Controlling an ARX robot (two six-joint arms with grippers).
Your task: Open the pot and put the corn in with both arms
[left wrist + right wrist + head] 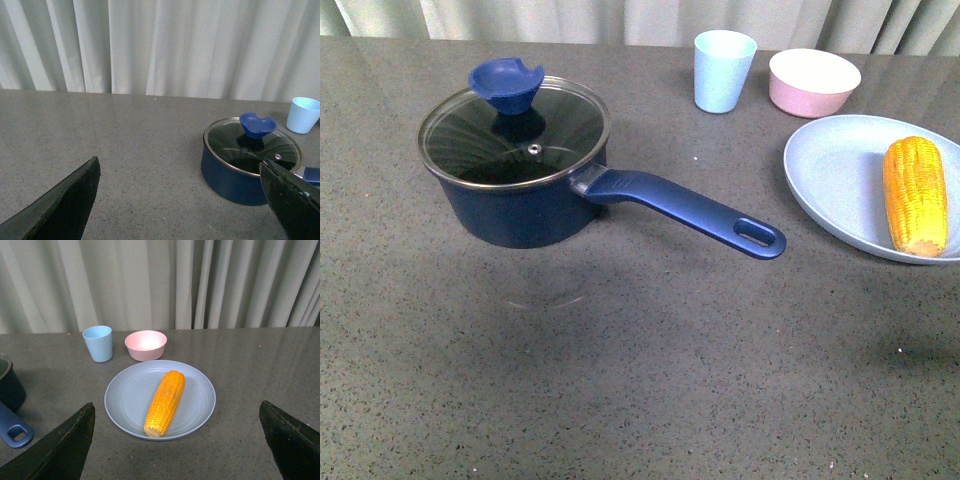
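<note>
Dark blue and closed, the pot (520, 205) sits on the left part of the grey counter (620, 380). Its glass lid (555, 125) lies flat on the rim, so the lid has to come away before anything can go in. The lid's blue knob (506, 88) stands clear above the glass and looks like the natural place to take hold. The long handle (690, 210) reaches toward the right, where a pale blue plate (830, 165) carries the corn (914, 195). The cob lies on its side, well apart from the pot. Behind the plate stand a light blue cup (724, 70) and a pink bowl (814, 82), both off the likely path from plate to pot.

Neither arm shows in the front view. In the left wrist view, the left arm's jaws are spread wide and empty, with the pot ahead of them near one finger. In the right wrist view, the right arm's jaws are also spread and empty, and they face the cob from some way off. The layout suits a split of work: the left arm is nearer the lid and the right arm nearer the corn. No step of the task appears done yet.
</note>
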